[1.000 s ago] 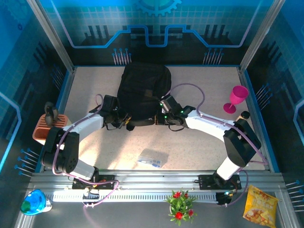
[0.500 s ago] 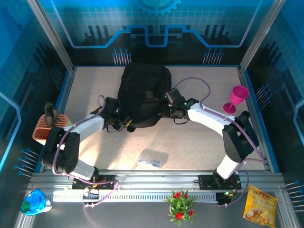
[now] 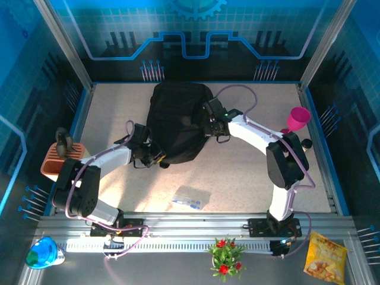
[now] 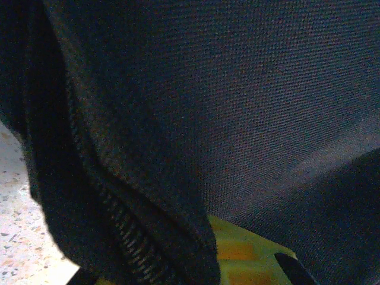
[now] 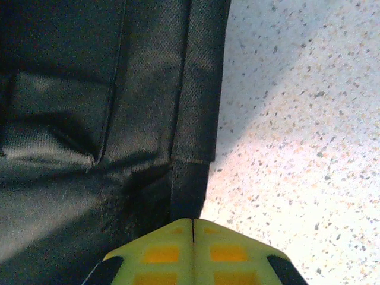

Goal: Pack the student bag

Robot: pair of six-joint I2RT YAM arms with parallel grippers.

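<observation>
The student bag [image 3: 178, 122] is a large black fabric backpack lying mid-table. My left gripper [image 3: 154, 157] sits at its lower left edge. In the left wrist view a zip-edged fold of the bag's fabric [image 4: 148, 237] runs down over one yellow-green finger pad [image 4: 246, 255], and the jaws are shut on that fold. My right gripper [image 3: 210, 120] is at the bag's right side. In the right wrist view its jaws [image 5: 193, 222] are closed tight, with a black strap [image 5: 191, 178] of the bag pinched at the tips.
A pink goblet [image 3: 297, 122] stands at the right, with a small black item [image 3: 306, 143] near it. A clear plastic case [image 3: 191, 198] lies near the front. An orange rack [image 3: 54, 161] sits off the left edge. Flowers [image 3: 224, 255] and a snack packet [image 3: 323, 256] sit beyond the rail.
My right gripper has moved from the bag's lower edge up along its right side, taking the fabric with it. The left gripper has closed a little and hardly shifted.
</observation>
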